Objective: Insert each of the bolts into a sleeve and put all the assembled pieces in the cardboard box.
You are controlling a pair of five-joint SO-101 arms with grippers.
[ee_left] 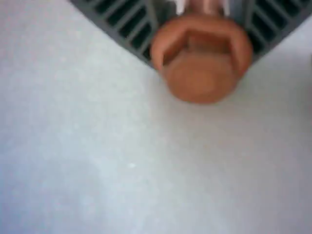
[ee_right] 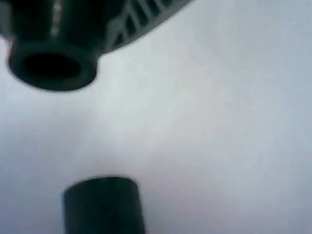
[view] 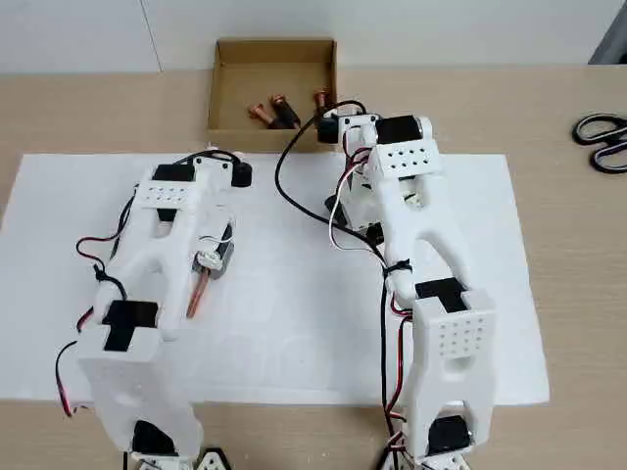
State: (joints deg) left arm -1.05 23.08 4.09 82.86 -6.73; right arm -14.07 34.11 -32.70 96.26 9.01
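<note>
Bolt (ee_left: 200, 63), orange: clamped in the left gripper (ee_left: 195, 14), head showing past the jaws, apparently kept ready for mating.
Sleeve (ee_right: 51, 63), black: gripped by the right gripper (ee_right: 63, 29), open bore exposed, likely so it can receive the bolt.
Second sleeve (ee_right: 102, 204): loose on the white sheet (view: 294, 323), near that gripper, presumably awaiting its turn.
Cardboard box (view: 220, 88): beyond both grippers, holding assembled pieces (view: 274, 113).
</note>
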